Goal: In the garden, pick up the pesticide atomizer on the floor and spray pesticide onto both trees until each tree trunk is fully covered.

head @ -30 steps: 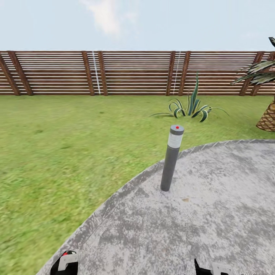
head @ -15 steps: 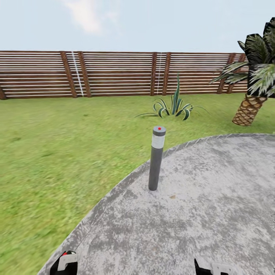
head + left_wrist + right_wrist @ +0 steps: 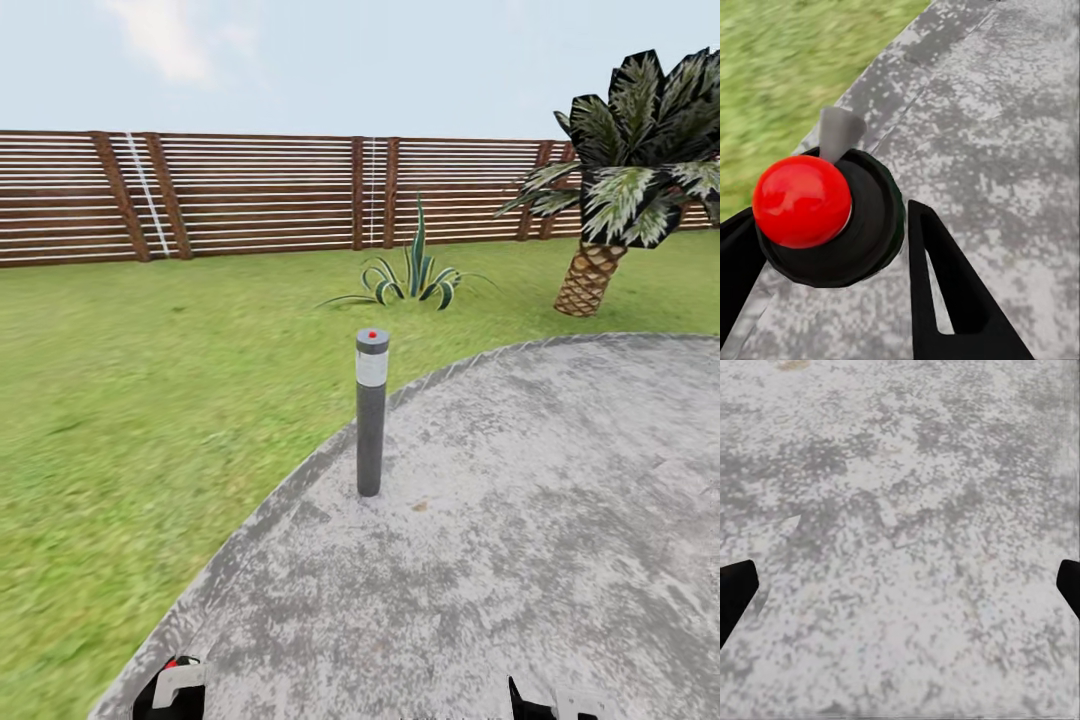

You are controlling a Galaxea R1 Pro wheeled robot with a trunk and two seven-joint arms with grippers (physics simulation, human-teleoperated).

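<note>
My left gripper (image 3: 829,217) is shut on the pesticide atomizer (image 3: 802,201), a black body with a round red cap and a short grey nozzle, held well above the grey paving. Its red tip and the gripper's white part (image 3: 172,675) peek in at the lower edge of the head view. Over bare paving my right gripper (image 3: 904,585) is open, its dark fingertips wide apart with nothing between them; part of it (image 3: 555,705) shows at the head view's lower right. The two thick-trunked trees are out of view.
I stand on a round grey paved pad (image 3: 520,520) bordered by lawn (image 3: 150,400). A grey bollard light (image 3: 371,412) rises near the pad's edge ahead. Beyond are a spiky striped plant (image 3: 410,275), a short scaly-trunked palm (image 3: 600,260) and the brown slat fence (image 3: 260,195).
The head view has turned to the right: bollard, plant and fence slid left in the picture and the palm came fully into view. Both grippers hold the same pose.
</note>
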